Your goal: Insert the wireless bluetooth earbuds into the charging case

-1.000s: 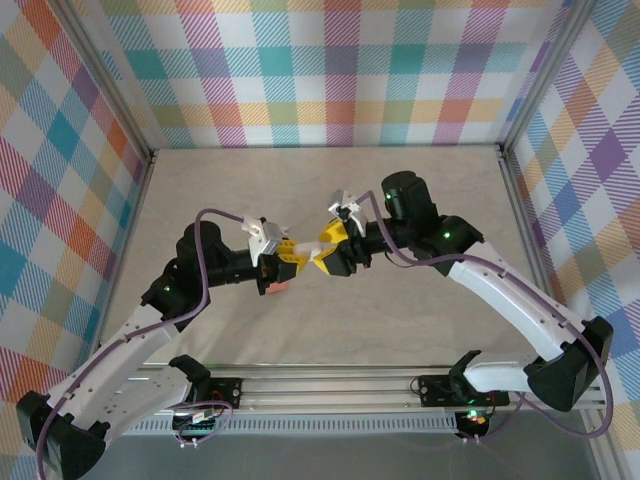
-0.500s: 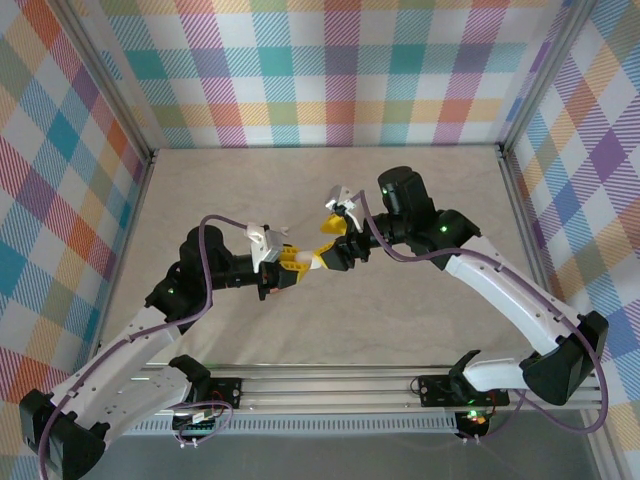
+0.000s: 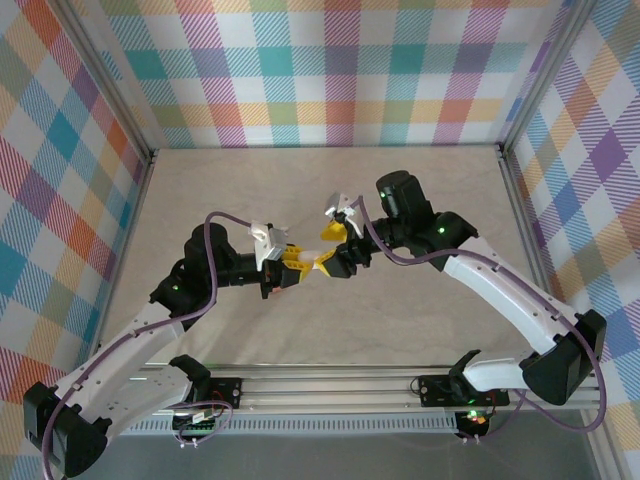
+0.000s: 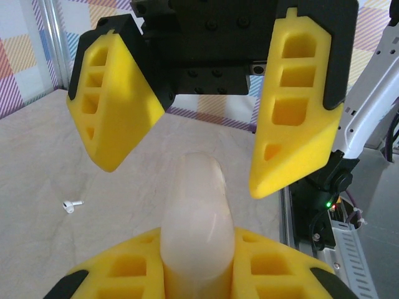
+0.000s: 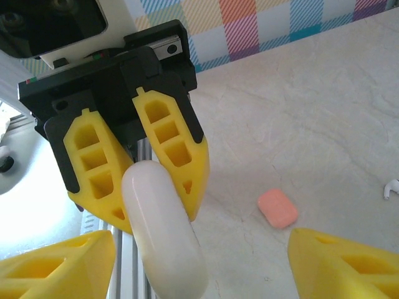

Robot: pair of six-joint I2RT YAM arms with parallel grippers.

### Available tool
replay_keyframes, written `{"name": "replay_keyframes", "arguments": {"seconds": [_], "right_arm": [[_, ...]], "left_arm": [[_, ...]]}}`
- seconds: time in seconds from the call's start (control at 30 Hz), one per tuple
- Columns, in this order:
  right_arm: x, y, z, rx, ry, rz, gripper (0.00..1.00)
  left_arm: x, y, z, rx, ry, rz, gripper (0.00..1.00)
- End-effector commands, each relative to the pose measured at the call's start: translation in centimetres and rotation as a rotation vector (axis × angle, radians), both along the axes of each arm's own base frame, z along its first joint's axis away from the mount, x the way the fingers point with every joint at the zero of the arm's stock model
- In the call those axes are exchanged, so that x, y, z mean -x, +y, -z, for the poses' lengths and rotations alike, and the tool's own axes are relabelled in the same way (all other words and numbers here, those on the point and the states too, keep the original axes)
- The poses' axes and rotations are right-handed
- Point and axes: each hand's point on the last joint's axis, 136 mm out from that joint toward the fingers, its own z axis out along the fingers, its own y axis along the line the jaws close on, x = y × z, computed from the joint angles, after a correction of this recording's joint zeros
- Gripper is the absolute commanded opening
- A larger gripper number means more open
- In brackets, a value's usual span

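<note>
Your left gripper (image 3: 297,264) is clamped on the smooth white pebble-shaped charging case (image 4: 196,218) above the beige table (image 5: 324,93), and your right gripper (image 4: 186,177) stands spread wide around its free end, so this looks like a handover or lid-opening that next needs a square pinch; I count one white case, one salmon-pink pebble case (image 5: 277,208) and one tiny white stemmed earbud (image 4: 72,204), both lying on the table.

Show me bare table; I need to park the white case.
The far strip of the table along the back wall looks bare, as does the near patch by the rail. Crowded: mid-table, where left gripper and right gripper meet around the white case.
</note>
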Motion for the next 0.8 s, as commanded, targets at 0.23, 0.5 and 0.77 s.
{"name": "replay_keyframes", "arguments": {"seconds": [0.23,0.5,0.77], "right_arm": [[-1.1,-0.1,1.3,0.083,-0.014,0.023,0.74],[-4.3,-1.1,0.3,0.055,0.027,0.146,0.74],[-5.7,-1.7,-0.7,-0.035,0.133,0.154,0.73]], "left_arm": [[0.9,-0.2,-2.6,0.053,-0.052,0.042,0.00],[1.5,-0.3,-2.4,0.055,-0.042,0.074,0.00],[2.0,-0.4,-2.5,0.058,-0.041,0.104,0.00]]}}
